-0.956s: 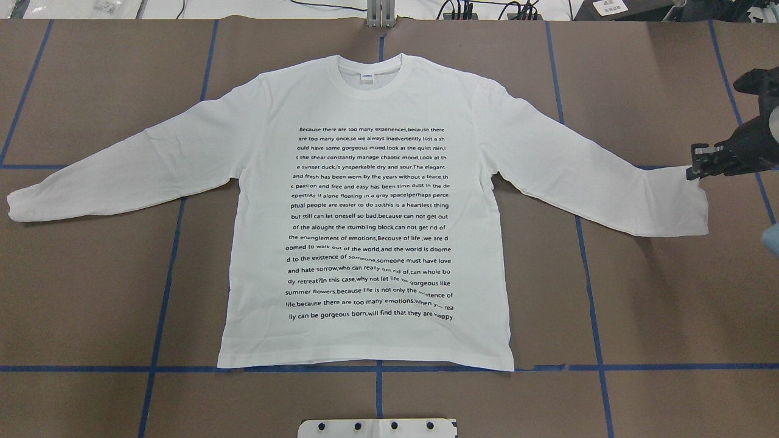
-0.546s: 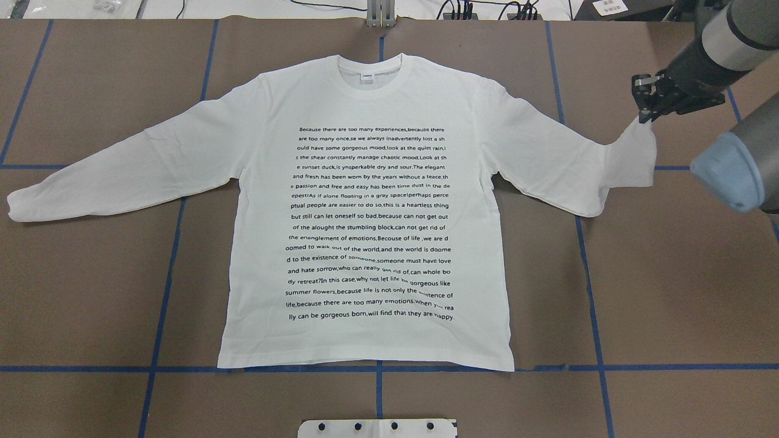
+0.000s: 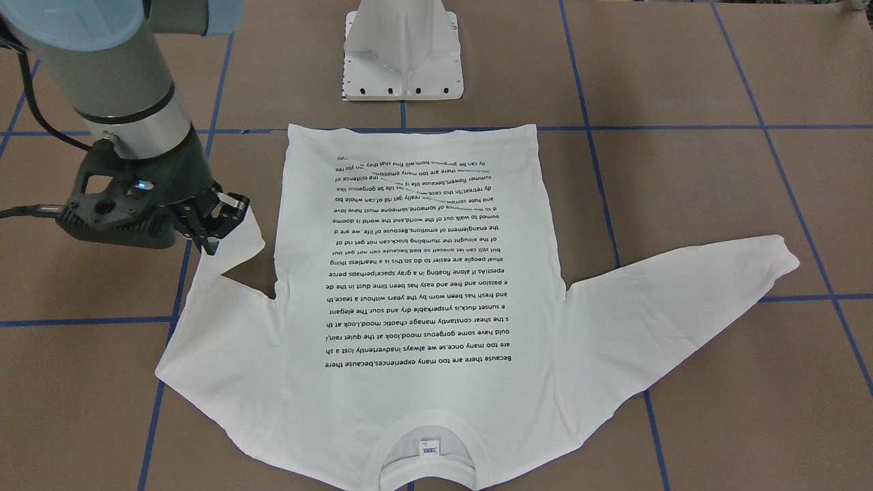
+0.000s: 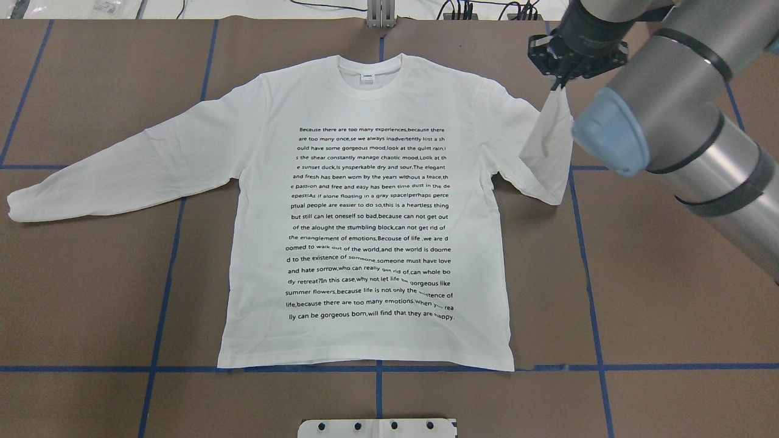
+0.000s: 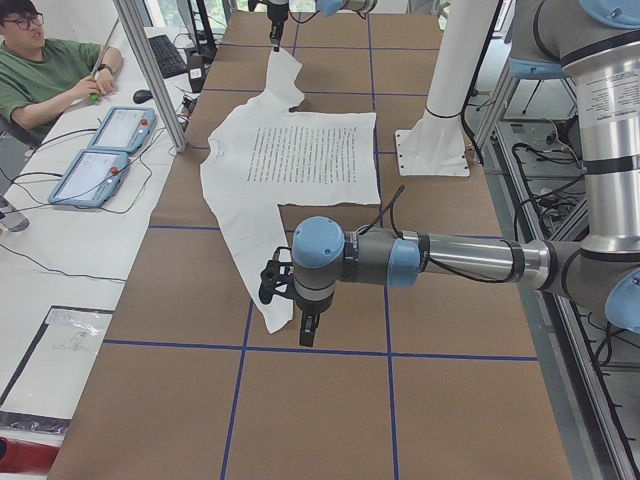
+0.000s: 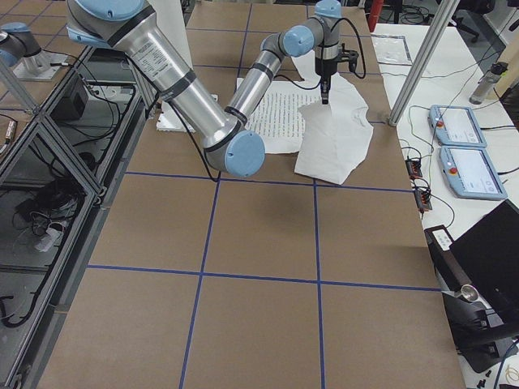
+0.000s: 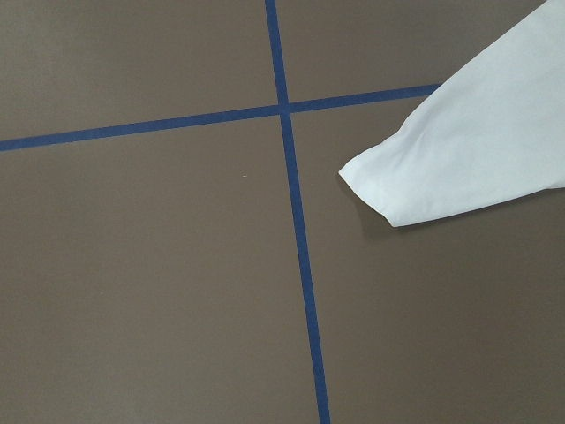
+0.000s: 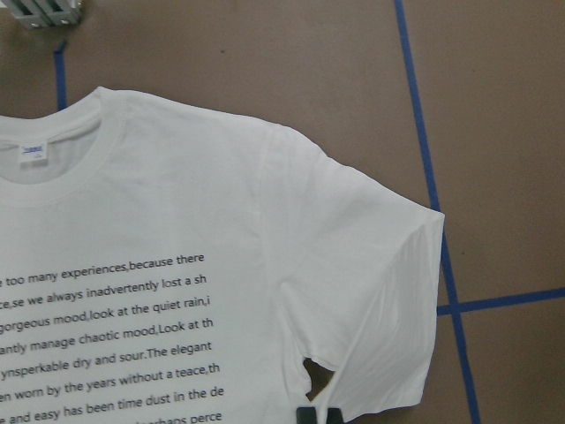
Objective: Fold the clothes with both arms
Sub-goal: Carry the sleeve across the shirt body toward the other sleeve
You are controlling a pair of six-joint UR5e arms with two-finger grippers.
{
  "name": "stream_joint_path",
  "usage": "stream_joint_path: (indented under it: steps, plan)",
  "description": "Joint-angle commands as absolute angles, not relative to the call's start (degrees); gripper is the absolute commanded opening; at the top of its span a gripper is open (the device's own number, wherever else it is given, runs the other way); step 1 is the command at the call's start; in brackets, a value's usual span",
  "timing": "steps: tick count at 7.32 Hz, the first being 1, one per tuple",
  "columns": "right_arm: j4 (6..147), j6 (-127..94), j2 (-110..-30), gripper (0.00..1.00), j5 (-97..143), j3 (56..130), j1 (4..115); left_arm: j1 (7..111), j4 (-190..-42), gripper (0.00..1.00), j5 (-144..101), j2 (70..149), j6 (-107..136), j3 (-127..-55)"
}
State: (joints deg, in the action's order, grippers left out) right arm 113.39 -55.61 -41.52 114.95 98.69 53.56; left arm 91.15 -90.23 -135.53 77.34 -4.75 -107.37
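The white long-sleeved T-shirt (image 4: 371, 201) lies flat with its printed text up and its collar at the far side. My right gripper (image 4: 560, 82) is shut on the cuff of the right sleeve (image 4: 548, 146). It holds the cuff in the air beside the right shoulder, so the sleeve hangs doubled back. The front-facing view shows the same grip, with the right gripper (image 3: 218, 228) at that view's left. The left sleeve (image 4: 91, 176) lies straight out. My left gripper (image 5: 305, 322) hovers just past the sleeve's cuff (image 7: 468, 150), and I cannot tell whether it is open or shut.
The white pedestal base (image 3: 404, 61) stands at the shirt's hem side. Blue tape lines (image 4: 377, 368) cross the brown table cover. A person sits at a side table with two pendants (image 5: 115, 130) behind an aluminium post (image 5: 150, 70).
My right gripper has carried the right cuff up off the table and leftward, from the table's right edge to beside the shoulder. The sleeve now hangs folded back on itself.
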Motion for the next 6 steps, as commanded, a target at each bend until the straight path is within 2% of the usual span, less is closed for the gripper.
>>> stream_joint_path:
  steps: [1,4,6]
  plan:
    - [113.20,-58.18,-26.70,0.00,111.91,83.66,49.76,91.14,-90.18,1.00,-135.53,77.34,-4.75,-107.23]
    - [96.98,-64.58,-18.14,0.00,105.84,66.24,43.44,91.14,-90.18,1.00,-135.53,77.34,-4.75,-107.23]
    - [94.94,-68.88,-16.70,0.00,101.54,63.29,38.87,91.14,-90.18,1.00,-135.53,77.34,-4.75,-107.14]
